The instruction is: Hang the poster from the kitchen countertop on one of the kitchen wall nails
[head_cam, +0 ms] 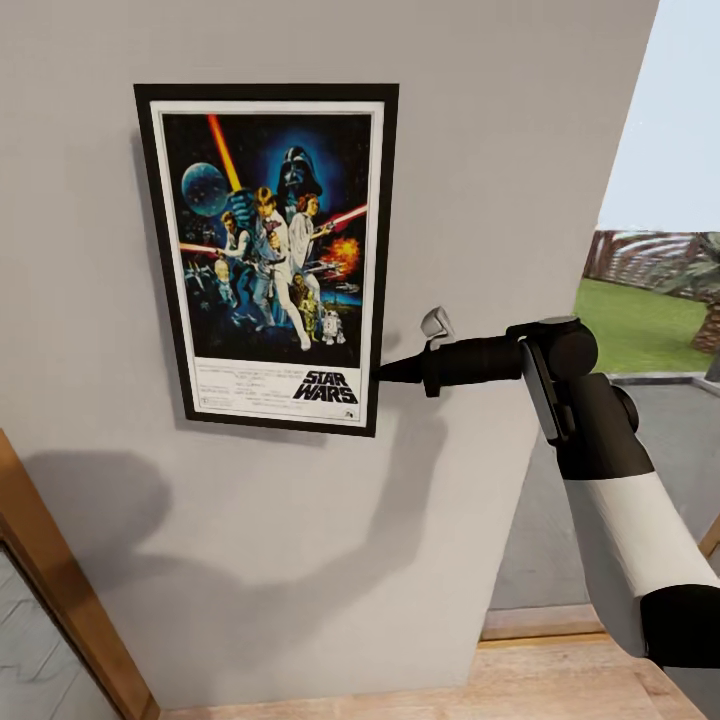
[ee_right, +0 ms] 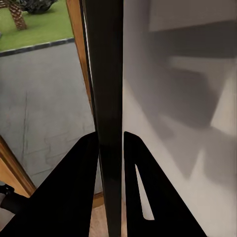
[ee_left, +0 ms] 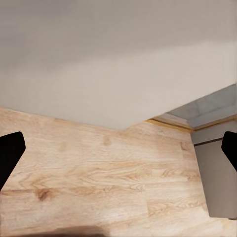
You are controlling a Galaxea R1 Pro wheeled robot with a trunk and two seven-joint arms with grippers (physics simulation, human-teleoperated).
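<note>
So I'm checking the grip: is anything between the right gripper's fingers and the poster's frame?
Nothing. In the right wrist view both fingers press directly on the poster's black frame edge; the head view shows the right gripper meeting that edge.

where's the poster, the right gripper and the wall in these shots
poster [head_cam: 268, 250], head view, on the printed picture inside its black frame
right gripper [ee_right: 111, 158], right wrist view, between the two dark fingers clamping the poster's edge
wall [head_cam: 500, 150], head view, on bare light-grey surface right of the poster

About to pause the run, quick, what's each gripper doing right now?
Left gripper: open, holding nothing, over the wooden floor.
Right gripper: shut on the poster, pinching its frame edge in front of the wall.
</note>
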